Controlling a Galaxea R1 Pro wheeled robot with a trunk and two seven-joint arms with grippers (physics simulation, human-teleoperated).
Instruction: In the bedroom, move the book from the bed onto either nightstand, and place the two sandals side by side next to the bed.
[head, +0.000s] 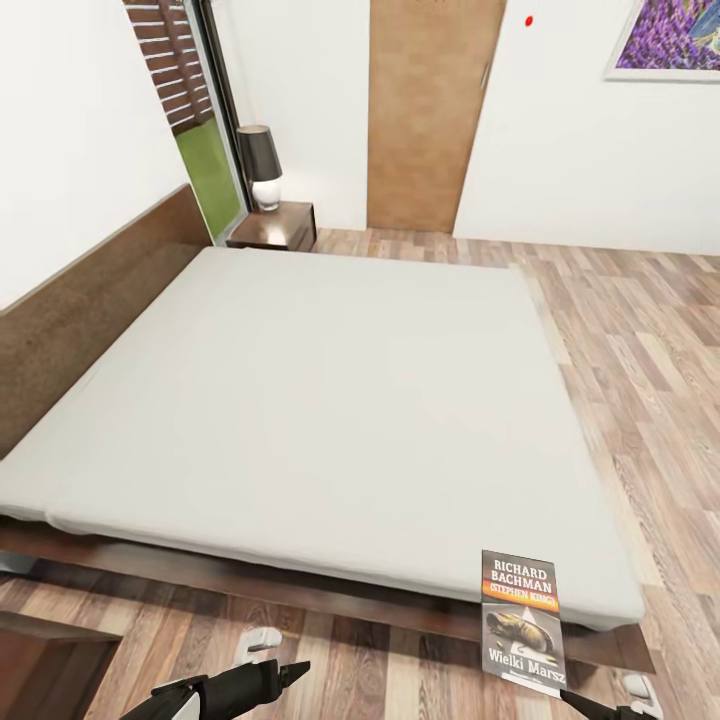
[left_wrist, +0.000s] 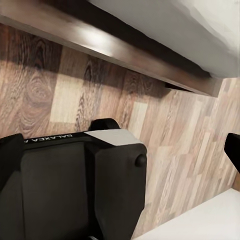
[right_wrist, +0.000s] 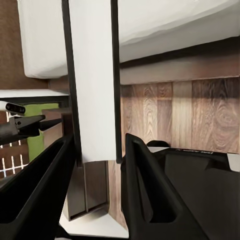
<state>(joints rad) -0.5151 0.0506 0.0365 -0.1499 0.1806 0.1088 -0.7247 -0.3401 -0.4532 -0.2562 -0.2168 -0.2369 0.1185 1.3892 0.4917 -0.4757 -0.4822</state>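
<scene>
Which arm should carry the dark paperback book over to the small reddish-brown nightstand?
The right arm. Its pincer already grips the dark paperback book, held upright before the pale grey-white bed. The left pincer is empty, low over the floor. The small reddish-brown nightstand stands beyond the bed.

Bright, even, flat rendered light. Soft shadow under the bed (head: 300, 400) frame beyond the jaws. Edges sharp; wide-angle bowing at the head view's borders.
</scene>
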